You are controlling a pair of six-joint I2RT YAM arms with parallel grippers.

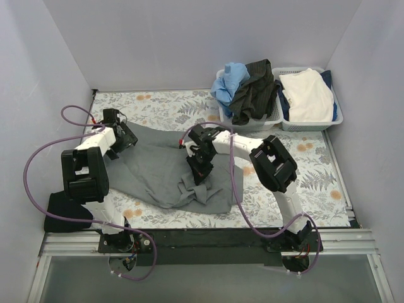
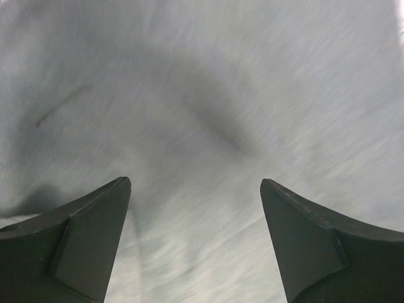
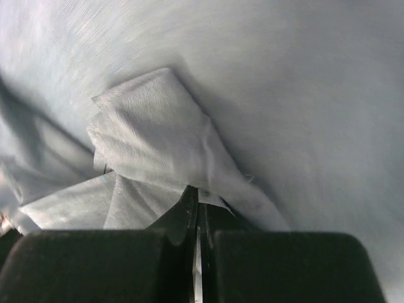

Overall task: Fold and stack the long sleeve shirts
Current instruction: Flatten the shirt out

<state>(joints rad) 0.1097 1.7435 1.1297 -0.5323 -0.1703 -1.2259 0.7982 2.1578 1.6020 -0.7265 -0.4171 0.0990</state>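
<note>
The large mid-grey long sleeve shirt [image 1: 167, 173] lies crumpled across the middle of the flowered table. It fills the left wrist view [image 2: 208, 95] and the right wrist view [image 3: 284, 95]. My left gripper [image 1: 128, 141] is open, low over the shirt's far left part, with nothing between its fingers [image 2: 196, 183]. My right gripper [image 1: 199, 169] is shut on a bunched fold of the grey shirt [image 3: 151, 145] near its middle, jaws pressed together [image 3: 197, 192]. A flat black cloth [image 1: 61, 211], seemingly the black shirt, lies at the near left corner, partly behind the left arm.
Two white lattice baskets stand at the far right: one [image 1: 252, 122] holds blue and dark clothes, the other [image 1: 312, 121] holds white cloth. Pale walls close in the table on three sides. Purple cables loop off both arms.
</note>
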